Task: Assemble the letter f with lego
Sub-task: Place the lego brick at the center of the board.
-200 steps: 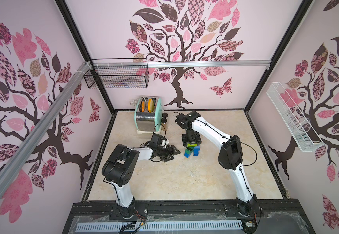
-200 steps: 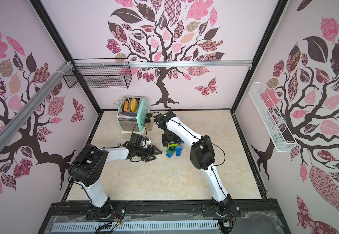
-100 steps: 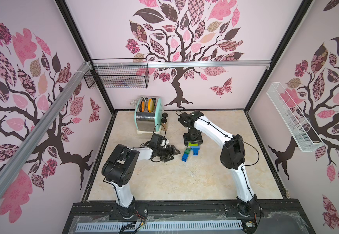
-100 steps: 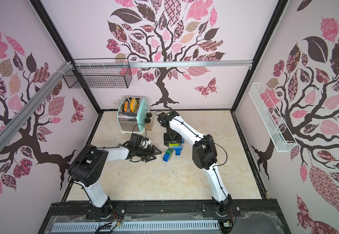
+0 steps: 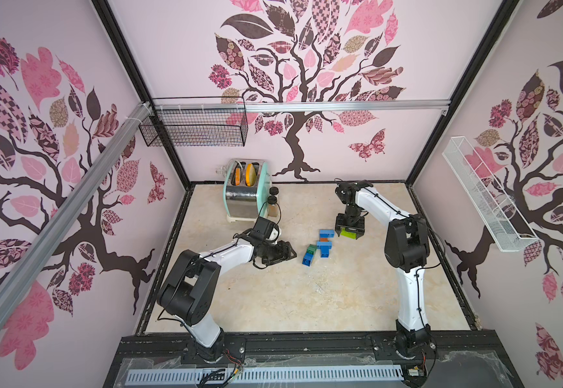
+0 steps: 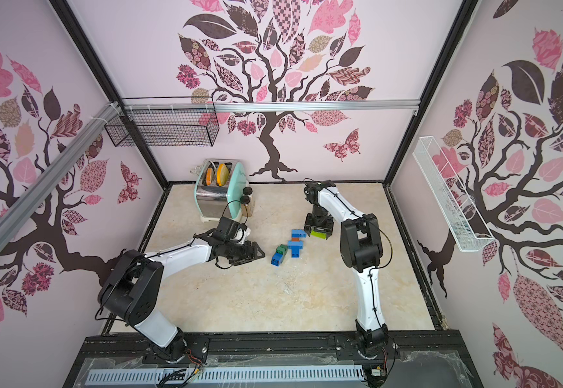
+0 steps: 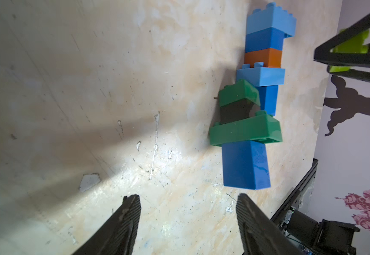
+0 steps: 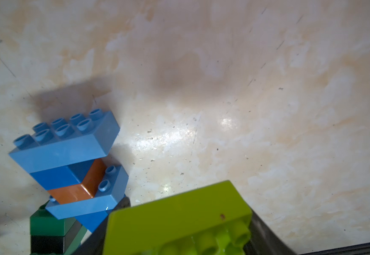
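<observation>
Just right of centre in a top view: right gripper (image 5: 350, 229) clamped on lime brick (image 5: 349, 234) — left gripper (image 7: 188, 198) half agape, empty — lego stacks (image 5: 324, 249) flat mid-frame between

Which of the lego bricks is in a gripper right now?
The lime brick, held between the fingers of the right gripper. The other bricks, blue, green, black and orange-brown, lie clustered together on the table, with no gripper on them.

I count three blue lego bricks (image 7: 244, 164), two light blue bricks (image 7: 270, 19), two dark green bricks (image 7: 243, 131), one orange brick (image 7: 262, 57), one black brick (image 7: 235, 111), one lime brick (image 8: 177, 218), one toaster (image 5: 245, 198) and two jars (image 5: 274, 190) at eleven o'clock, two wall baskets (image 5: 192, 131)
</observation>
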